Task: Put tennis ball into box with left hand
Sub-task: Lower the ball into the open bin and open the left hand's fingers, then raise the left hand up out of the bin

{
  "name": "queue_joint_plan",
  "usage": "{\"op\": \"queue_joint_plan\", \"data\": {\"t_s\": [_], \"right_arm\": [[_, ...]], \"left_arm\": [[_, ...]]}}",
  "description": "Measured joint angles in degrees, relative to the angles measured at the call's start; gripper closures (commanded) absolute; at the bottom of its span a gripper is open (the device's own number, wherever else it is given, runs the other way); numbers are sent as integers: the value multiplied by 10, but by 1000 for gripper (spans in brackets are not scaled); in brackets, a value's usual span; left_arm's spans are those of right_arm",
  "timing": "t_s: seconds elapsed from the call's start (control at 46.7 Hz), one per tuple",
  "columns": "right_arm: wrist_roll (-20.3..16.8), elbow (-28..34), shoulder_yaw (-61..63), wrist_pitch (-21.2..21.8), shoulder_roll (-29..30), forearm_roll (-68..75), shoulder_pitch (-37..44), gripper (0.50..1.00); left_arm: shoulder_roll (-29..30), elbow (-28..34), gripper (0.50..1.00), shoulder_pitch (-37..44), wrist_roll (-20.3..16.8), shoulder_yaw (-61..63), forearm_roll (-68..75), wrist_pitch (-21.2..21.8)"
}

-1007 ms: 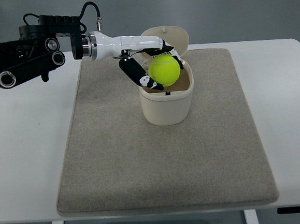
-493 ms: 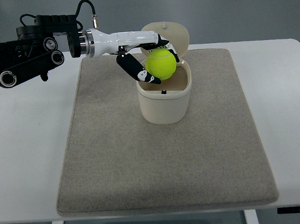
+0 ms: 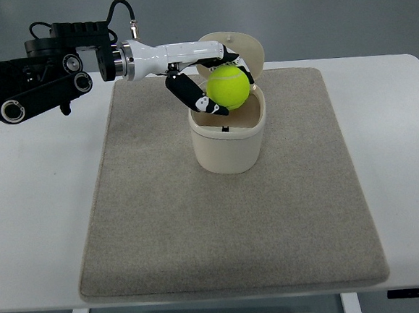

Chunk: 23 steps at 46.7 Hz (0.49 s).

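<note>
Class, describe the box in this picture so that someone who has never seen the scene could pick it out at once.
A white table carries a large grey-beige mat. On the mat's far half stands the box, a small cream tub with rounded corners and a lid tipped open behind it. It is the only container, and the left hand holds a yellow-green tennis ball over its opening.

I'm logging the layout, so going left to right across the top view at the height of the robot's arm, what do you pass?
Black forearm of the left arm → white wrist section → left hand → tennis ball, held over the open cream box → bare grey mat → white table.
</note>
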Motion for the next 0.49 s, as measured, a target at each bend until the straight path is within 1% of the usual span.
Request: {"op": "queue_joint_plan", "data": {"t_s": [0.021, 0.086, 0.15, 0.193, 0.236, 0.278, 0.321, 0.493], "right_arm": [[0, 0, 0, 0, 0, 0, 0, 599], [0, 0, 0, 0, 0, 0, 0, 599], [0, 0, 0, 0, 0, 0, 0, 599], [0, 0, 0, 0, 0, 0, 0, 599], [0, 0, 0, 0, 0, 0, -1, 599], [0, 0, 0, 0, 0, 0, 0, 599], [0, 0, 0, 0, 0, 0, 0, 599], [0, 0, 0, 0, 0, 0, 0, 599]], "left_arm": [[0, -1, 729, 0, 0, 0, 0, 4], [0, -2, 718, 0, -1, 0, 0, 12], [0, -2, 684, 0, -1, 0, -1, 14], [0, -2, 675, 1, -1, 0, -1, 15], [0, -3, 652, 1, -1, -1, -1, 15], [0, -3, 643, 1, -1, -1, -1, 15], [0, -3, 622, 1, -1, -1, -2, 16], [0, -9, 621, 1, 0, -2, -3, 15]]}}
